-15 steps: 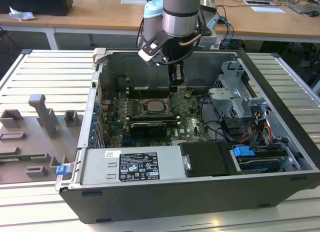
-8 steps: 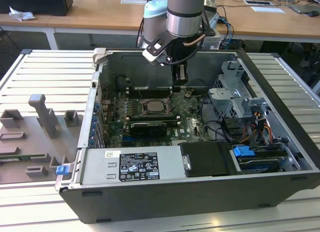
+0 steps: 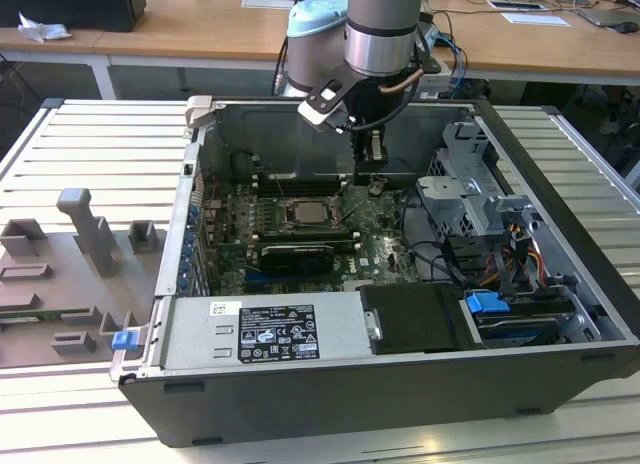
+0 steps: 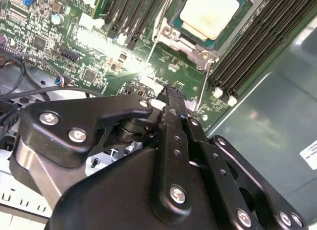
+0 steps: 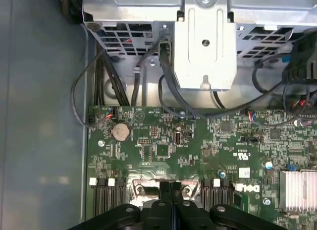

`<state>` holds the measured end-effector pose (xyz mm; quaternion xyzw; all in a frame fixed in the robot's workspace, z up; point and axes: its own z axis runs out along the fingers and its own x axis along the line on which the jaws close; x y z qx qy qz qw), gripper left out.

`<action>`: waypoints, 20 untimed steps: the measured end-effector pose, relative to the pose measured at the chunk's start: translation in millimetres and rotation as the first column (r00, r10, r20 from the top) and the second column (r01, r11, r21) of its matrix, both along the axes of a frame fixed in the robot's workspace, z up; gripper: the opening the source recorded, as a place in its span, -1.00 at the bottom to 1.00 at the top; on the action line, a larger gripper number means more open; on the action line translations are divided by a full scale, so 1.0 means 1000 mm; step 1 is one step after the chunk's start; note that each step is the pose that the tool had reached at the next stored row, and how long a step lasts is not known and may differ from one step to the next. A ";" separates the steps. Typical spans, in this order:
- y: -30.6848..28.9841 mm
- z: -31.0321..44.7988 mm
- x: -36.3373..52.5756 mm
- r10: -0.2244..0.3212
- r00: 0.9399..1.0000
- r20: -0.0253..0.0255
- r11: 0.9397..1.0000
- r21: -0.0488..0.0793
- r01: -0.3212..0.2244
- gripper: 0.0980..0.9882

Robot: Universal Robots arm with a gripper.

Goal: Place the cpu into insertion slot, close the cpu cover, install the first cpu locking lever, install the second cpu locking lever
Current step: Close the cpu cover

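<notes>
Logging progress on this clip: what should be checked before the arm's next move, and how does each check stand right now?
1. cpu lying flat in place: ok.
2. cpu cover down around the cpu: ok, as far as the second wrist view shows.
3. locking lever beside the socket latched: cannot tell.
4. tool shut and empty: ok.
5. tool apart from the black cables: ok.

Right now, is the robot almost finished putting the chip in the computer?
Done: the cpu sits in the insertion slot, and the cpu cover looks down around it. In hand: nothing; the gripper is shut, its tip beside a thin locking lever. Left: the levers; I cannot tell whether either is latched.
</notes>
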<state>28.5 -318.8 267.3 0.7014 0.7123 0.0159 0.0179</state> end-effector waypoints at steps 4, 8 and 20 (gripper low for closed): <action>0.0005 -0.0009 0.0075 0.000 1.000 0.000 1.000 -0.004 0.000 -0.98; 0.0015 -0.0020 0.0171 0.000 1.000 -0.001 1.000 -0.004 0.000 -0.98; 0.0038 -0.0164 0.0209 0.002 1.000 -0.005 1.000 -0.006 -0.002 -0.98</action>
